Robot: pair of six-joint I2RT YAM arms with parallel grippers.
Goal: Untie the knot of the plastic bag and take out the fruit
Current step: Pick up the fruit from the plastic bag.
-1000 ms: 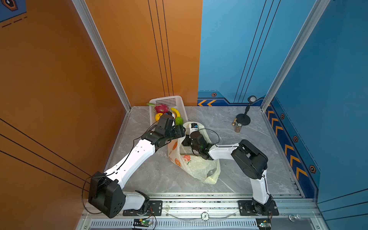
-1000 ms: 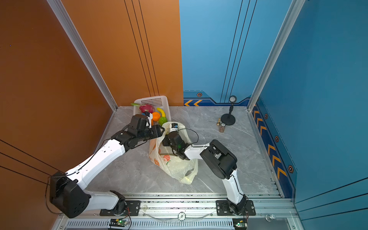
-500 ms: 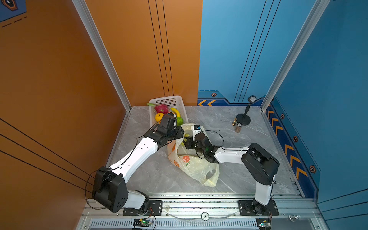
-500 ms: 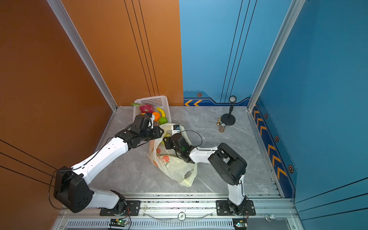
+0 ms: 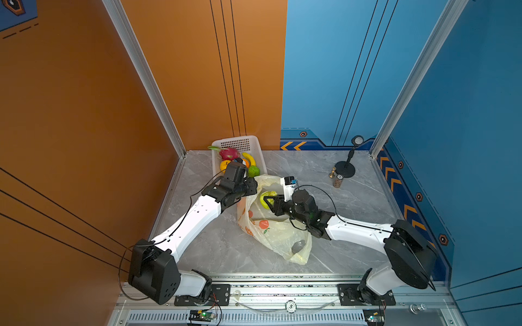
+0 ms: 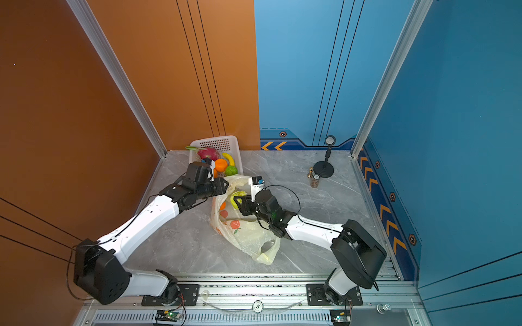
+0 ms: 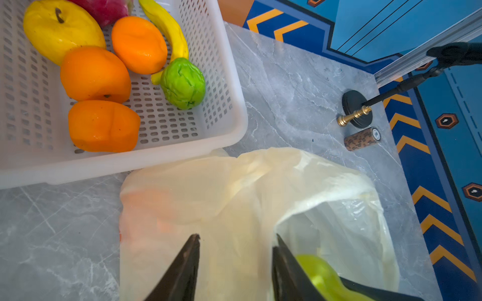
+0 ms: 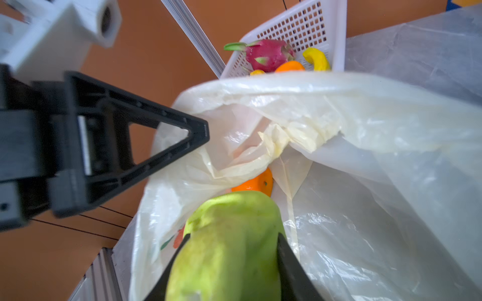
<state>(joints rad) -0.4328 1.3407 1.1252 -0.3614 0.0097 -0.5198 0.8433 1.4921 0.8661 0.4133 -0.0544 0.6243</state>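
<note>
Thin pale-yellow plastic bag (image 5: 278,234) on grey desk (image 5: 324,175), mouth open, no knot seen. Right end effector (image 8: 231,238) clamped on green round fruit (image 8: 229,213) at bag mouth. Left end effector (image 7: 236,237) jaws apart by rim. Round orange fruit (image 8: 254,182) left inside.

disc (image 5: 291,306) on front rail (image 5: 282,292): "5" or "S", unsure | wrist-camera label (image 6: 257,185): unreadable | wall chevrons (image 5: 293,146): orange arrows

Bystanders on the grey marble tabletop (image 7: 287,91).
Curved yellow banana (image 7: 169,28) in the white perforated plastic basket (image 7: 156,159); small brass pawn (image 7: 353,116) and brown speckled cylinder (image 7: 361,139) just beside a black round-based stand (image 7: 350,100).
</note>
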